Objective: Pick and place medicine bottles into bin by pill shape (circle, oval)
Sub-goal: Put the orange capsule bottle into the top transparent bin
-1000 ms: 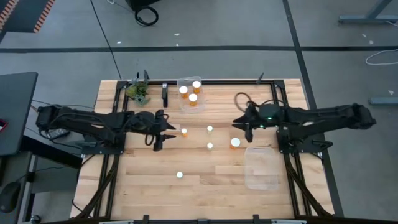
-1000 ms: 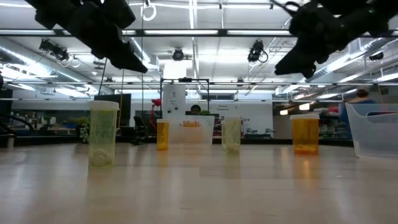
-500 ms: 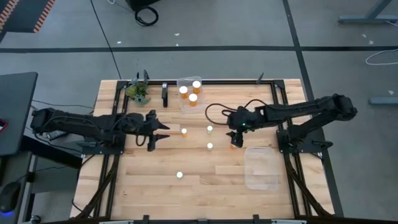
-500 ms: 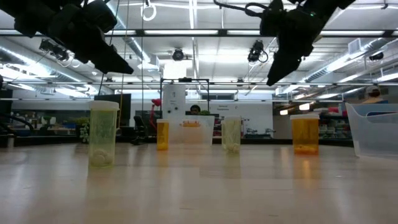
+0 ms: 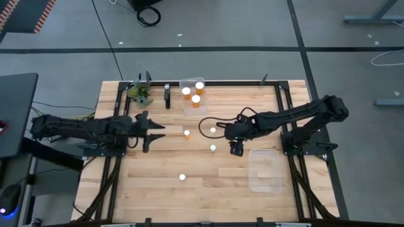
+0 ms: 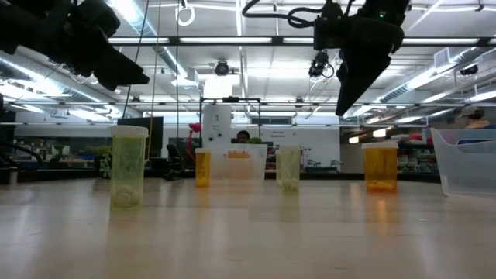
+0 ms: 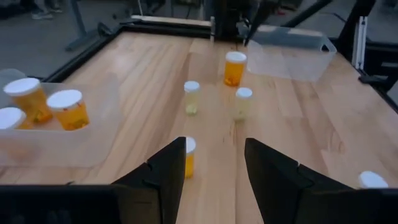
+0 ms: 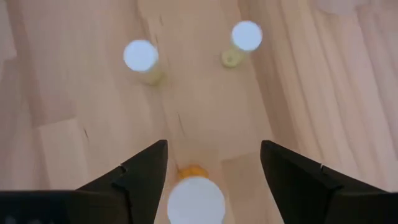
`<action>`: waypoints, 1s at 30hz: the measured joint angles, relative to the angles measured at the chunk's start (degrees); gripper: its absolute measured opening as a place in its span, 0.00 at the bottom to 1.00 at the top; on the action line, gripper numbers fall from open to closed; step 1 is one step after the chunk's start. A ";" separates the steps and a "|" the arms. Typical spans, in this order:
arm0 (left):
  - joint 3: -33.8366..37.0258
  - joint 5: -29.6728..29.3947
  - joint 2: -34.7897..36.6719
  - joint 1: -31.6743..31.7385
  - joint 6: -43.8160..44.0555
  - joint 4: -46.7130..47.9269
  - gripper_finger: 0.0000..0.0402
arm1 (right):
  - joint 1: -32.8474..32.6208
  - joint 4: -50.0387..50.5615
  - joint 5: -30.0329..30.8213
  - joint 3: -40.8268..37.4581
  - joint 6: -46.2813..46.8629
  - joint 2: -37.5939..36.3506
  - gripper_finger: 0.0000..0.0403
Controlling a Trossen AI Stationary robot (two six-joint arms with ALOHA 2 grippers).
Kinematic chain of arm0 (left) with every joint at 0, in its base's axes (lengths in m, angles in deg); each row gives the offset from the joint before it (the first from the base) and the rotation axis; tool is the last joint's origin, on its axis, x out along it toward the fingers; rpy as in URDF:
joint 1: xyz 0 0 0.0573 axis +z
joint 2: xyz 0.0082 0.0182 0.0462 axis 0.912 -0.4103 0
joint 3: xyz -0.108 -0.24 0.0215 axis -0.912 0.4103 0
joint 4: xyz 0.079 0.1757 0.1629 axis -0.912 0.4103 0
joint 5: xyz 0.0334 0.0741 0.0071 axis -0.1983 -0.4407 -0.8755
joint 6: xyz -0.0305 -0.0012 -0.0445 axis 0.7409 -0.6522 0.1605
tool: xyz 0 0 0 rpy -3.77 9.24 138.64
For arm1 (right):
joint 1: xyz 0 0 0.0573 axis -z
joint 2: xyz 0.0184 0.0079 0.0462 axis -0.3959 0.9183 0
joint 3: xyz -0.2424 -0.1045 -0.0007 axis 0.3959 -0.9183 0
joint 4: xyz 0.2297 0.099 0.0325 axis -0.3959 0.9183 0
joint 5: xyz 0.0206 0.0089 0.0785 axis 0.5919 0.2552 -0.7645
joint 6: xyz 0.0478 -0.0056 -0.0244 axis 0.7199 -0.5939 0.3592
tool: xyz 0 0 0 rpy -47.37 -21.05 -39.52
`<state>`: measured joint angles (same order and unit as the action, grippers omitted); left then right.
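Observation:
My right gripper (image 5: 237, 149) is open and points down, well above a wide orange bottle with a white cap (image 8: 196, 199), which stands on the table (image 6: 380, 167); its fingers (image 8: 212, 143) stand apart over either side of the cap. My left gripper (image 5: 146, 133) is open and empty at mid-left, level, facing a narrow orange bottle (image 7: 188, 155) that stands farther right (image 5: 187, 133). Two pale narrow bottles (image 5: 213, 130) (image 5: 213, 147) stand mid-table, and another (image 5: 182, 177) stands nearer the front edge. All rest upright on their bases.
A clear bin (image 5: 191, 84) at the far middle holds three orange bottles. A second clear bin (image 5: 265, 169) lies at the near right, just beside my right gripper. A small green plant (image 5: 140, 93) stands at the far left. Bare wood lies at the near left.
My right gripper has moved toward the table's left and near edges to a place over the wide orange bottle, and has tipped to point down. My left gripper has drawn back toward the table's left edge. No bottle has moved.

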<state>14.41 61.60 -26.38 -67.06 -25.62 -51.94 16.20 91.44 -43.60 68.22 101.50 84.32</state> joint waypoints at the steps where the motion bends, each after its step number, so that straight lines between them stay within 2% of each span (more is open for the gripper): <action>1: 0.48 -0.17 1.22 -0.04 0.19 -0.01 0.43 | -0.31 0.37 0.38 0.00 0.21 0.39 0.66; 12: 5.83 -0.43 10.77 -0.35 1.68 0.13 0.43 | -1.72 2.04 1.62 -0.13 3.00 2.21 0.66; 24: 10.38 -0.43 18.60 -2.39 1.61 -0.66 0.43 | -1.70 2.03 -0.60 -0.33 3.68 4.86 0.66; 30: 13.41 -3.49 23.16 -4.33 1.91 -2.07 0.43 | -1.70 1.86 -0.83 -1.82 5.47 5.26 0.66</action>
<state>27.82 58.11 -3.21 -71.39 -23.71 -54.01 14.50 93.30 -44.43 66.41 106.96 89.58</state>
